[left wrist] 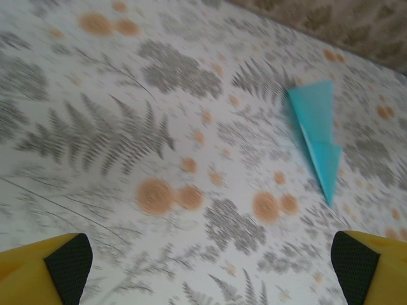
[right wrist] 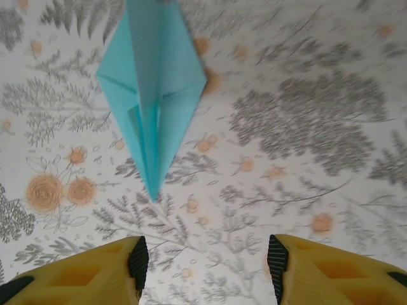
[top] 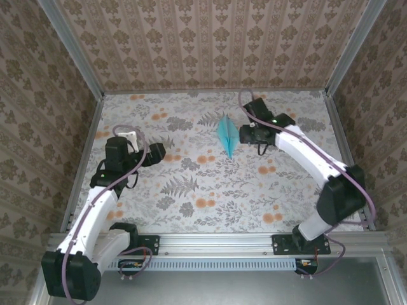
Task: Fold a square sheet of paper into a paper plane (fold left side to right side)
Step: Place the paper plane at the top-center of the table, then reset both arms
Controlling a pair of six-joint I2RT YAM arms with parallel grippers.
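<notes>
Both empty: left gripper point(left wrist: 210, 262) wide, right gripper point(right wrist: 206, 259) parted. Risk: right finger could clip the nearby paper plane point(top: 227, 135); light creases may spring open.

The top camera looks down from high above the near edge over the whole table point(top: 191, 190). The left wrist camera views it slantwise from the left, the right wrist camera from closer. All three share the paper plane point(top: 227, 135).

A floral-patterned table point(top: 191, 184) carries a flat-lying paper plane point(top: 227, 135).
</notes>
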